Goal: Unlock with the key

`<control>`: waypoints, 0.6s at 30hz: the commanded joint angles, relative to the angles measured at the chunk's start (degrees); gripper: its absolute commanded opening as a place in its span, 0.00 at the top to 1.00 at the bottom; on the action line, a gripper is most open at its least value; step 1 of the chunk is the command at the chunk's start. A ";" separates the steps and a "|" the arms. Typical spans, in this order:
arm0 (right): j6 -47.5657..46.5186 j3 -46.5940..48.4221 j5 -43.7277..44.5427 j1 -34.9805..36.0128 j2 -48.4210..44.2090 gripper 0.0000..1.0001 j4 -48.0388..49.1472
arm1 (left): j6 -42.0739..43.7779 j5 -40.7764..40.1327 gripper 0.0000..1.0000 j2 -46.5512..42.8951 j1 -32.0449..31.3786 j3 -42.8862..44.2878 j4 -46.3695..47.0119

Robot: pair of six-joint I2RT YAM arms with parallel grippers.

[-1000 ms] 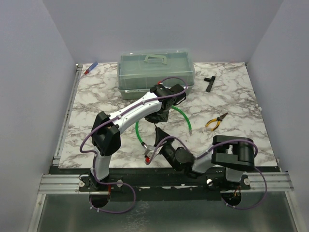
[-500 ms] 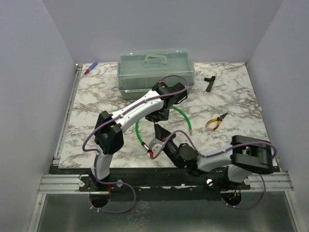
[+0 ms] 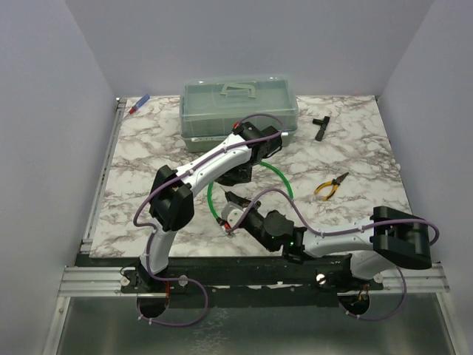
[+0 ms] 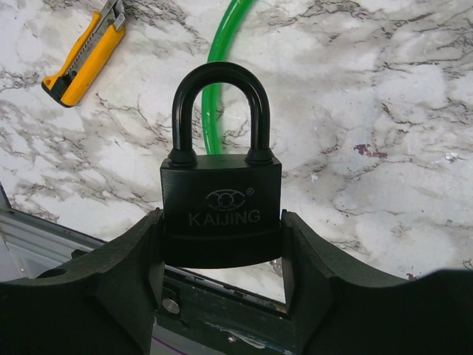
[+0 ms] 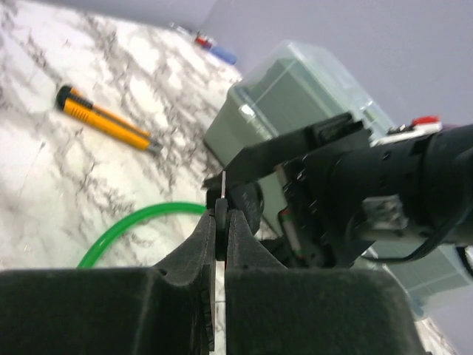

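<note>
My left gripper (image 4: 222, 231) is shut on the body of a black padlock (image 4: 222, 203) marked KAIJING and holds it above the marble table, with its shackle closed. In the top view the left gripper (image 3: 244, 174) is at the table's middle. My right gripper (image 5: 220, 216) is shut on the round black head of the key (image 5: 220, 222). The thin silver blade sticks out past the fingertips. It points at the left gripper just ahead, close to it; I cannot tell whether it touches. In the top view the right gripper (image 3: 230, 211) sits just in front of the left one.
A green hose loop (image 3: 284, 181) lies under both grippers. A clear lidded box (image 3: 240, 107) stands behind. Yellow pliers (image 3: 330, 185) and a black T-shaped tool (image 3: 320, 126) lie at the right. A yellow utility knife (image 4: 81, 52) lies near the hose. A screwdriver (image 3: 139, 103) lies at the far left.
My right arm has raised its gripper a little, with the key. The left arm has barely shifted.
</note>
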 commanded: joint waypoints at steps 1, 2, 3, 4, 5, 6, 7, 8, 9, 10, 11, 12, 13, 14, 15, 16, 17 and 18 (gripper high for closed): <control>3.20 0.79 -0.78 -0.10 1.37 1.00 -8.17 | 0.13 -3.37 0.96 -1.03 1.12 0.97 -2.32; 3.20 1.16 -0.45 -0.10 1.80 1.00 -9.27 | 0.08 -3.42 0.96 -1.03 1.37 0.76 -2.32; 3.25 1.54 0.17 -0.04 2.47 1.00 -10.11 | 0.15 -3.42 0.96 -0.97 1.64 0.64 -2.33; 3.33 1.94 1.02 -0.06 3.07 1.00 -10.51 | 0.18 -3.54 0.96 -0.88 1.77 0.49 -2.32; 3.49 2.17 1.84 -0.07 3.59 1.00 -10.61 | 0.16 -3.52 0.96 -0.86 1.84 0.40 -2.32; 3.74 2.57 2.50 -0.06 4.01 1.00 -10.58 | 0.20 -3.50 0.96 -0.85 1.93 0.29 -2.32; 3.95 2.88 3.13 -0.04 4.46 1.00 -10.58 | 0.16 -3.50 0.96 -0.79 2.01 0.18 -2.32; 3.81 3.27 3.93 -0.03 5.15 1.00 -10.46 | 0.09 -3.44 0.96 -0.77 2.02 0.24 -2.32; 3.29 3.53 4.78 -0.05 5.93 1.00 -9.88 | 0.11 -3.30 0.96 -0.82 2.04 0.37 -2.25; 2.51 3.89 5.66 -0.07 6.86 1.00 -8.66 | 0.15 -3.18 0.96 -0.71 2.00 0.55 -2.31; 1.79 4.28 6.55 -0.03 7.77 1.00 -7.74 | 0.21 -3.15 0.96 -0.69 2.03 0.72 -2.31; 1.02 4.56 7.40 -0.02 8.48 1.00 -7.04 | 0.21 -3.14 0.96 -0.73 1.98 0.78 -2.32; 0.37 4.78 8.20 -0.07 9.16 1.00 -5.81 | 0.16 -3.22 0.96 -0.77 2.04 0.66 -2.32; -0.21 5.01 8.65 -0.08 9.54 1.00 -4.50 | 0.20 -3.31 0.96 -0.77 2.05 0.57 -2.34; -0.51 5.18 9.02 -0.05 9.75 1.00 -3.87 | 0.28 -3.26 0.96 -0.77 1.98 0.45 -2.32; -0.78 5.36 9.33 -0.09 9.92 1.00 -3.34 | 0.31 -3.24 0.96 -0.77 2.03 0.37 -2.32; -1.36 5.51 9.56 -0.16 10.13 1.00 -2.66 | 0.30 -3.16 0.96 -0.76 2.04 0.35 -2.32; -1.96 5.68 9.83 -0.17 10.41 1.00 -2.09 | 0.34 -3.15 0.96 -0.79 2.05 0.32 -2.32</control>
